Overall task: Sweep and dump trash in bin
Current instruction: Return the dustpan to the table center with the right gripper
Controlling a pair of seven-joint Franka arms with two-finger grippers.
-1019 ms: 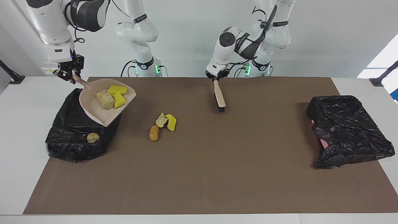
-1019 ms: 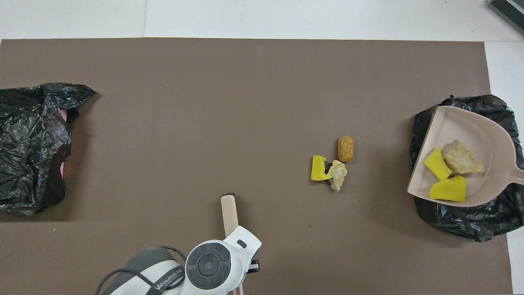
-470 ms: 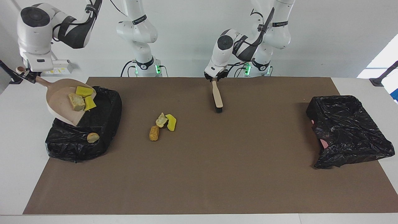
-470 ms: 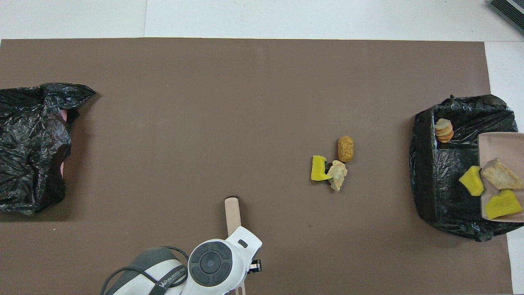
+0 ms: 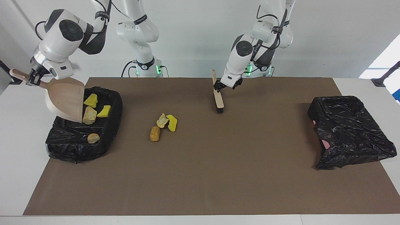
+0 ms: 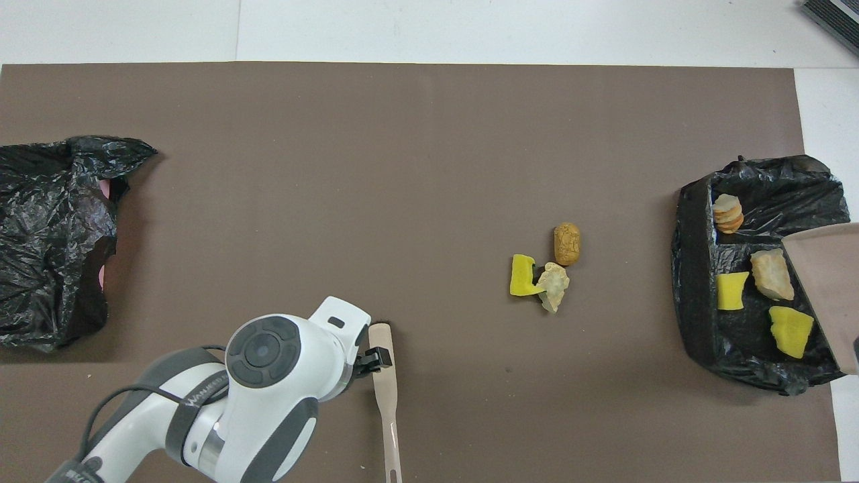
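The right end effector (image 5: pixel 32 78) grips the dustpan (image 5: pixel 65 99), handle seemingly edge-cropped overhead; the left end effector (image 5: pixel 225 85) looks open.

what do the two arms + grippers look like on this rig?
Both arms are glossy white, rounded shells with dark grey joint bands and round dark caps. The left arm carries black cables and small lettering on its grey band; green lights glow at both bases. The right arm looks the same. Left gripper and right gripper are small, black, two-fingered.

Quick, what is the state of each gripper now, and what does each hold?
Left gripper: open, beside the brush, not gripping it.
Right gripper: shut on the dustpan handle, tipped over the bin.
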